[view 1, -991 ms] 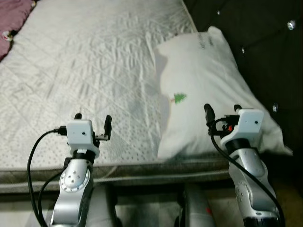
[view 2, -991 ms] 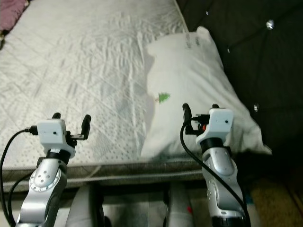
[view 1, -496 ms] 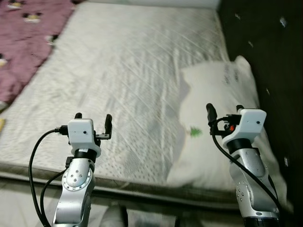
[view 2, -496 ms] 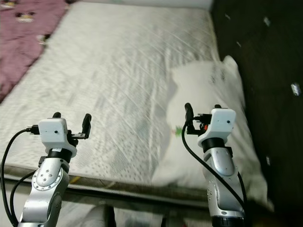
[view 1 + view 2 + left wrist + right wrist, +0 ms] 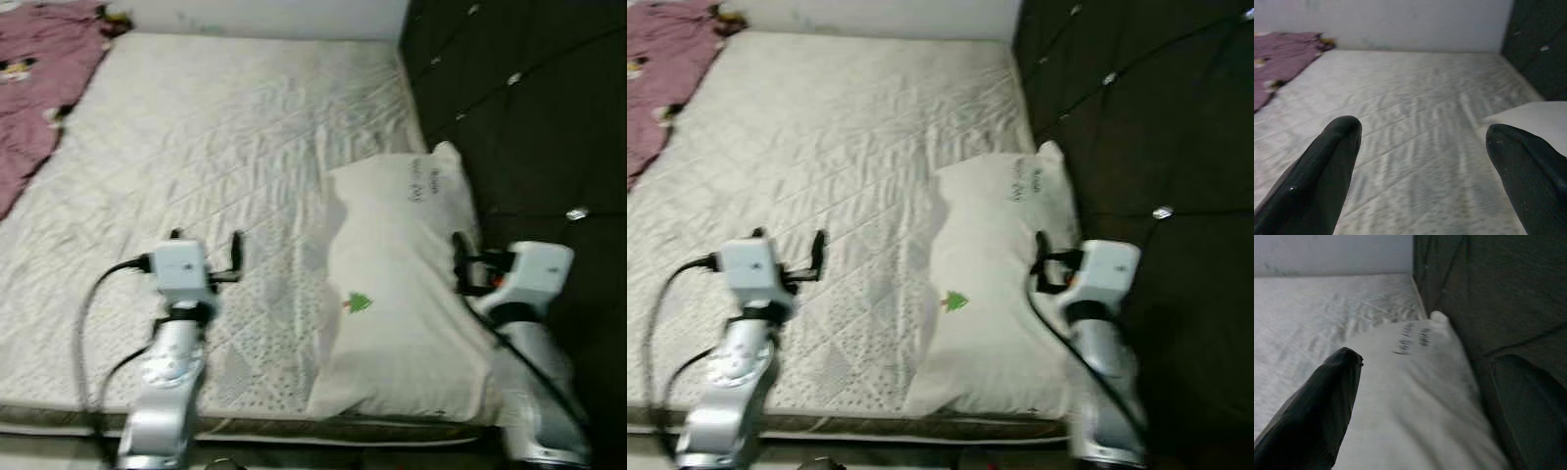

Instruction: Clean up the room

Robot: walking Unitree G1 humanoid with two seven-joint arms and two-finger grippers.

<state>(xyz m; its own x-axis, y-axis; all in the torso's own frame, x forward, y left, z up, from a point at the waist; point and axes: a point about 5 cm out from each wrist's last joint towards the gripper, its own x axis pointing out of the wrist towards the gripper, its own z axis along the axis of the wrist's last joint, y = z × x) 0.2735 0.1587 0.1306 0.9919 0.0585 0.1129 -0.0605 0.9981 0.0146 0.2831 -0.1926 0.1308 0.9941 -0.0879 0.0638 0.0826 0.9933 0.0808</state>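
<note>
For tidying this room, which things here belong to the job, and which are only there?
Belong to the job:
- white pillow, lying beside the headboard
- purple blanket, bunched at the far left of the bed

Only there:
- mattress
- dark headboard
- wall

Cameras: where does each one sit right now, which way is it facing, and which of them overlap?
Head stereo pair: looks forward and down on the mattress, with the left gripper and right gripper raised.
Left wrist: looks along its open fingers across the mattress to the purple blanket.
Right wrist: looks along its open fingers over the pillow beside the dark headboard.
All views share the pillow.
</note>
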